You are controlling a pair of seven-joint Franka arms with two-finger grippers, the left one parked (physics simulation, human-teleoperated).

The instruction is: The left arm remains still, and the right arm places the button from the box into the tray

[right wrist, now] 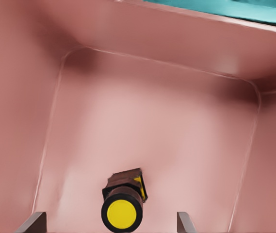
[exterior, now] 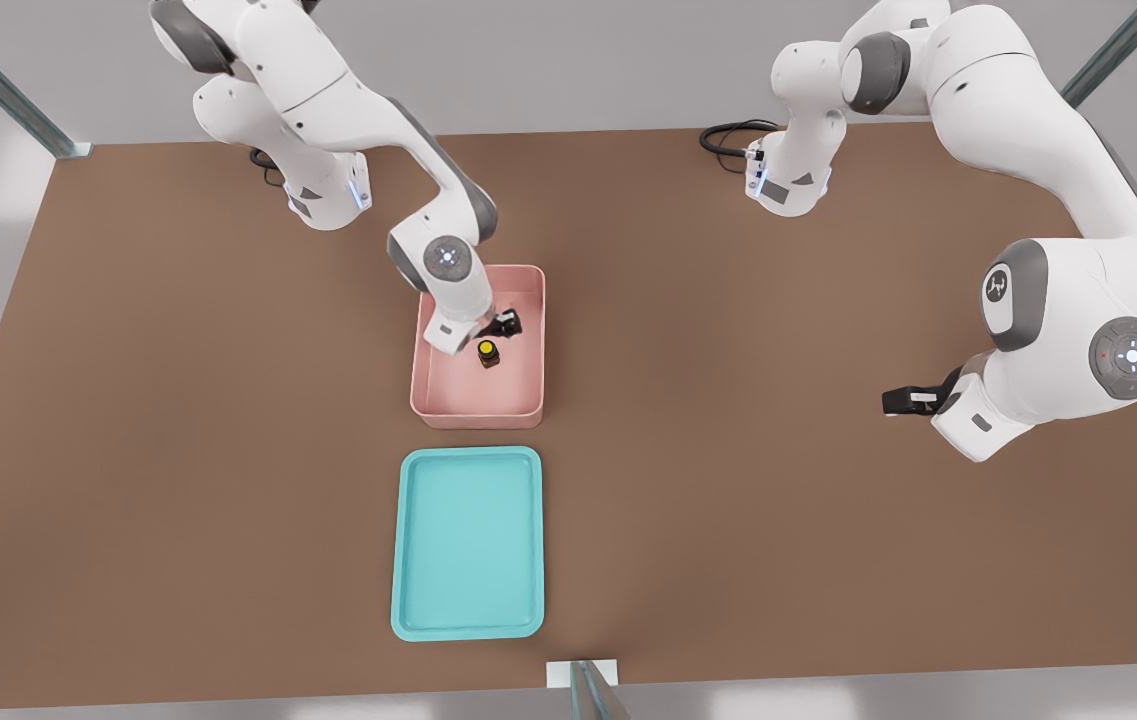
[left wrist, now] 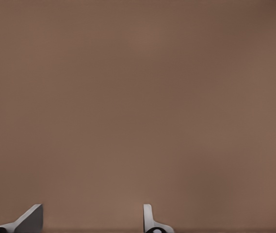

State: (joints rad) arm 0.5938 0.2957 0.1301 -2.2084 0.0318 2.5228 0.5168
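While the button [exterior: 488, 352] stands inside the pink box [exterior: 528, 390], the right arm [exterior: 358, 130] reaches down into that box from the far left of the table [exterior: 828, 560]. Its gripper [exterior: 500, 328] hangs within the box walls, just on the far side of the button and above it. The wrist view shows the two fingertips [right wrist: 35, 222] spread wide, one on each side of the button [right wrist: 122, 209], with clear gaps between them and its yellow cap; nothing is held. The button sits on the box floor [right wrist: 152, 141] roughly midway between the side walls, cap up. The turquoise tray [exterior: 408, 600] lies on the table just on the near side of the box, apart from it, and its edge [right wrist: 225, 7] shows beyond the box's wall in the wrist view.
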